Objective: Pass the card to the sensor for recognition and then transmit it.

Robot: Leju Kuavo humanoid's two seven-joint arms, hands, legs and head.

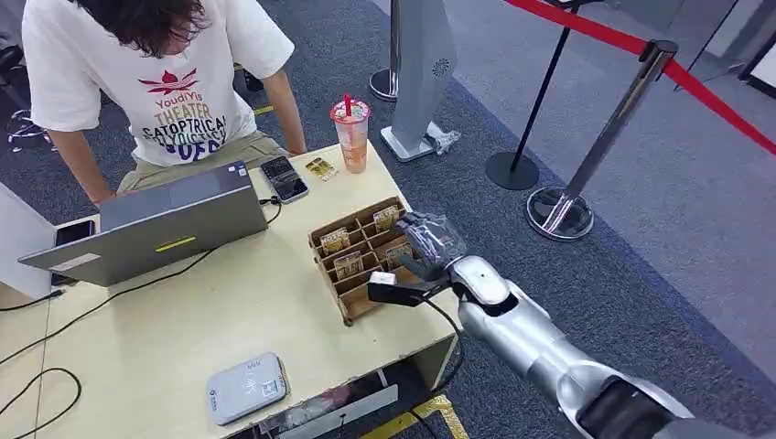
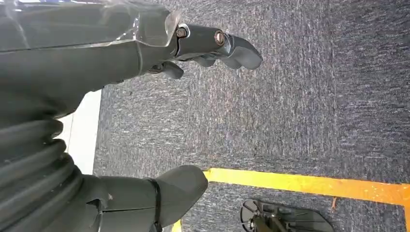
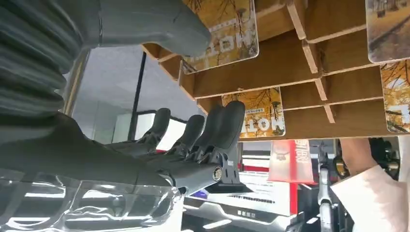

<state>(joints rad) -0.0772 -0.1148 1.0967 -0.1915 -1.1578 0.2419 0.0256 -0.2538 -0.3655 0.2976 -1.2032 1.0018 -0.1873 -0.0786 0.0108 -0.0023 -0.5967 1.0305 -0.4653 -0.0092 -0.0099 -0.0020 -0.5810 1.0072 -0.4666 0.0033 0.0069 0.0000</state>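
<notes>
A wooden card rack (image 1: 353, 303) stands at the table's right edge with several yellow cards (image 1: 335, 240) upright in its slots. My right hand (image 1: 426, 254) hovers at the rack's near right corner, fingers spread and nothing held. In the right wrist view the thumb (image 3: 164, 29) lies beside one yellow card (image 3: 234, 29) and the fingers (image 3: 212, 128) reach beside another card (image 3: 261, 118), with the rack's dividers (image 3: 290, 53) between them. The grey card sensor (image 1: 245, 387) lies near the table's front edge. My left hand (image 2: 212, 43) hangs over carpet, open and empty.
A person (image 1: 156, 82) leans on the far side behind an open laptop (image 1: 160, 224). A phone (image 1: 285, 178), a loose card (image 1: 321, 167) and a drink cup (image 1: 351, 135) sit at the far right. Cables (image 1: 55, 338) cross the table's left. Stanchions (image 1: 560, 212) stand right of the table.
</notes>
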